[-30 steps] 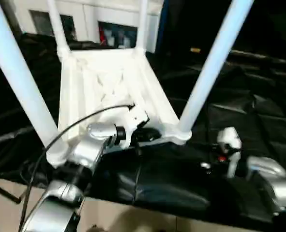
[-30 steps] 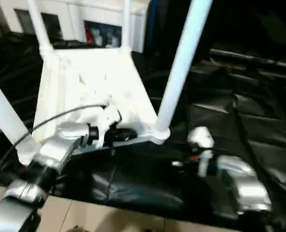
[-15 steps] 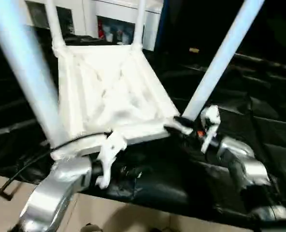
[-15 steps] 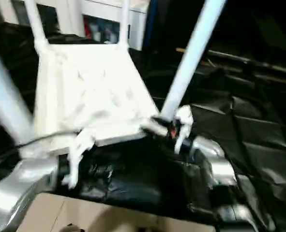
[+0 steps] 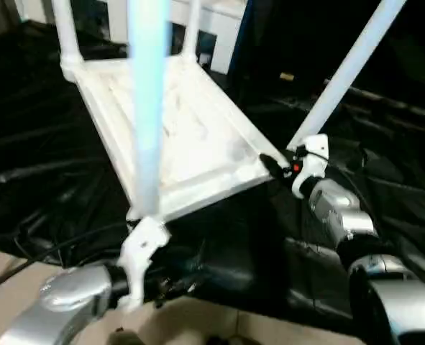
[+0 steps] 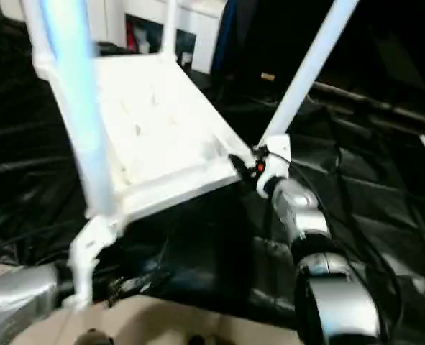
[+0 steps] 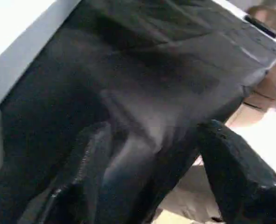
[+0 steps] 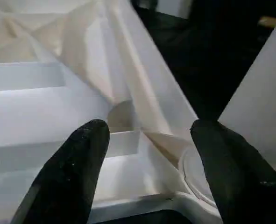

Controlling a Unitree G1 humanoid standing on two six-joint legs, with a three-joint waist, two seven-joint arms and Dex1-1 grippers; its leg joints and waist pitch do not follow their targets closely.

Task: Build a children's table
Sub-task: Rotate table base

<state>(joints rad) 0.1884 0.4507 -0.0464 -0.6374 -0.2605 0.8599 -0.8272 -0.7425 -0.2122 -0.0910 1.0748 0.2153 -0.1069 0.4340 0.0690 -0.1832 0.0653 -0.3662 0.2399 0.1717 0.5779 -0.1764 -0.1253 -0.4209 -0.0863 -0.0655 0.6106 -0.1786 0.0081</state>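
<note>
With the children's table (image 5: 176, 136) upside down across the upper middle of frame, legs up, both my left gripper (image 7: 152, 154) and right gripper (image 8: 147, 154) spread and empty, I'd grip its stiff, light, slippery rim at the right corner.

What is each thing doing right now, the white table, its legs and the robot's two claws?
Table top: upside down, ribbed side up, on the black cloth.
Legs: plugged into the corners, sticking up.
Left gripper: open, over the black cloth, holding nothing.
Right gripper: open, at the table top's corner.
</note>
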